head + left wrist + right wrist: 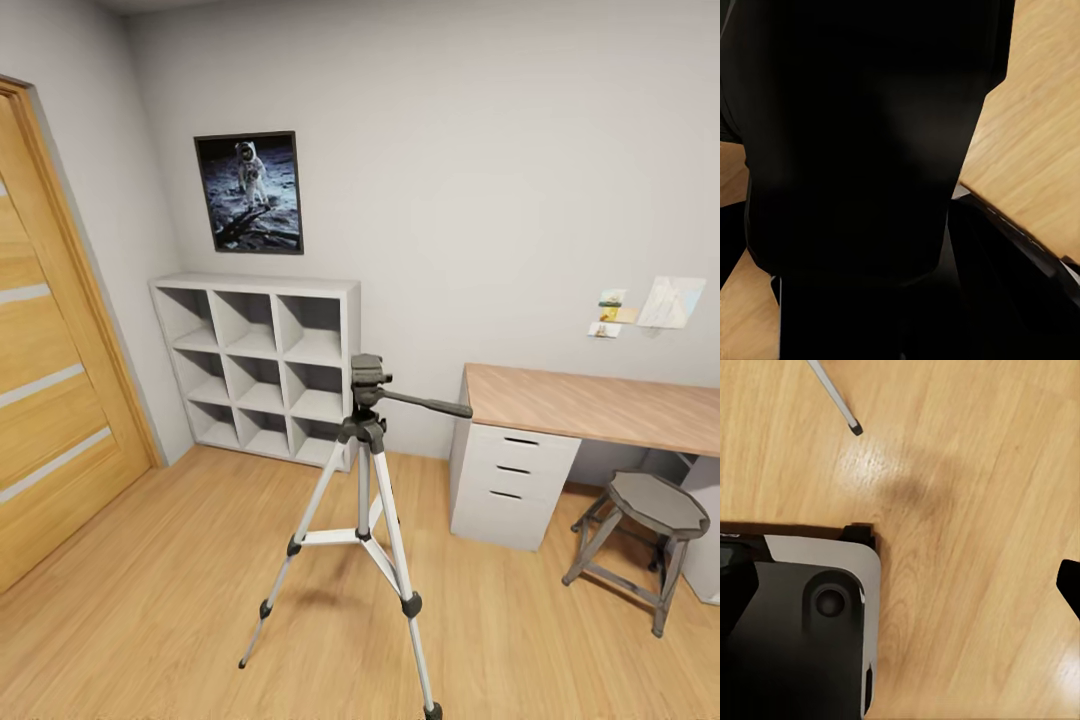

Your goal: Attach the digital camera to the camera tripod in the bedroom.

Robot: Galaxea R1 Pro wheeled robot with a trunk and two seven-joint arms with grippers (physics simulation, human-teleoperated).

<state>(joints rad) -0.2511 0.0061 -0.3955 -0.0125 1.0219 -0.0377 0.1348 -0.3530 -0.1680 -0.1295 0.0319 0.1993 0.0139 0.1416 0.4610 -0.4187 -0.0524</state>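
A space poster (pixel 249 192) hangs above grey cube shelves (pixel 258 366). An oak door (pixel 55 370) stands left; a desk (pixel 590 405) and stool (pixel 655 505) right.

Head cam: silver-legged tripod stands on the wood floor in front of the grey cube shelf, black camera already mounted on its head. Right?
Not quite. The silver-legged tripod does stand on the wood floor in front of the grey cube shelf, but the head view shows its dark grey head bare, with no camera mounted on it.

Wood plank floor (pixel 180 590) carries camera tripod (pixel 362 520), cube shelves (pixel 262 365), stool (pixel 645 540).
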